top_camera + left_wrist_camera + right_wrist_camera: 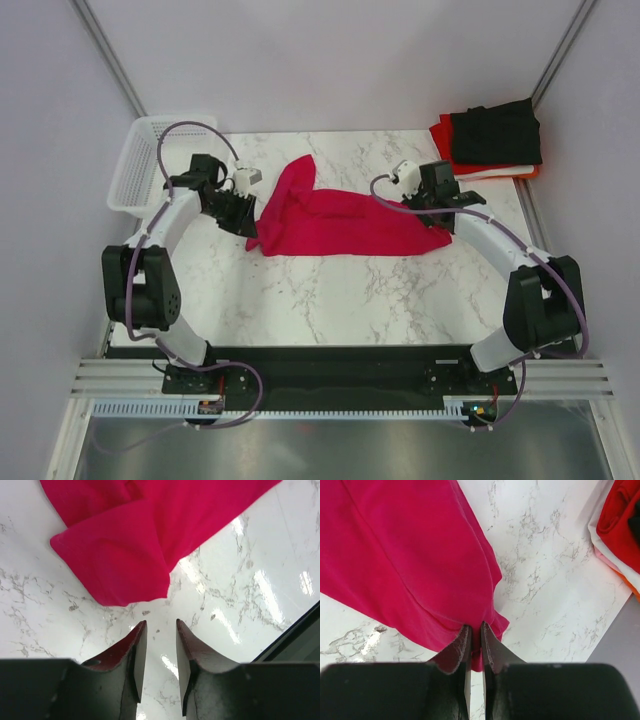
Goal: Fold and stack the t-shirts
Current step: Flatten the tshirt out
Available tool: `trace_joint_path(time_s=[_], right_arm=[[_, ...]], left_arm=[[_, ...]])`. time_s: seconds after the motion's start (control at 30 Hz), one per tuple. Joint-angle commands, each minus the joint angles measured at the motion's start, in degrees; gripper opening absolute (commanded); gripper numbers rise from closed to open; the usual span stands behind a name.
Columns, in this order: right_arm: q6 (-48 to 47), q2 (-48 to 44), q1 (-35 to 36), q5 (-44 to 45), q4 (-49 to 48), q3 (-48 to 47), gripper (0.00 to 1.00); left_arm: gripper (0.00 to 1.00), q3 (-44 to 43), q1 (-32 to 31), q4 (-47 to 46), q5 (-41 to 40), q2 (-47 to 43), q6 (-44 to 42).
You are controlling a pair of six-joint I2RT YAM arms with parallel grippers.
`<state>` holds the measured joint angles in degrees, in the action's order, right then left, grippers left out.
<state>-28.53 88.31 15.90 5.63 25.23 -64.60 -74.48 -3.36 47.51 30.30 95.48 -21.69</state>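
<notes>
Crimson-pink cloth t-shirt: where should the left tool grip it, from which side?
Probably the folded corner of the crimson-pink cloth t-shirt, flat ahead of the open left tool; come low from the left, since the right tool pins the opposite end.

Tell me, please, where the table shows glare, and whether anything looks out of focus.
Left wrist view: strong white glare streaks on the marble table at right; the crimson t-shirt looks sharp. Right wrist view: only a faint sheen at lower left, cloth folds crisp. Top external view: even light, no glare on the table, nothing clearly blurred.
</notes>
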Motion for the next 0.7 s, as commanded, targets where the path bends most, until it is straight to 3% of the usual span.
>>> trace_joint_path(time_s=[0.0, 0.37, 0.53, 0.67], right_arm=[[-0.9, 0.9, -0.1, 0.3, -0.8, -0.7, 0.00], [-0.3, 8.9, -0.1, 0.3, -0.8, -6.3, 0.00], [0.1, 9.1, -0.1, 0.3, -0.6, -6.6, 0.00], [0.8, 8.9, -0.2, 0.5, -0.5, -6.5, 0.00]], left_arm=[[0.39, -0.6, 0.2, -1.6, 1.0, -6.1, -6.4], [0.44, -13.3, 1.1, -6.5, -10.4, 13.8, -9.6], [0.48, -18.3, 2.6, -5.8, -11.7, 18.7, -12.2], [0.50, -21.4, 5.0, -3.4, -7.1, 22.3, -13.0]])
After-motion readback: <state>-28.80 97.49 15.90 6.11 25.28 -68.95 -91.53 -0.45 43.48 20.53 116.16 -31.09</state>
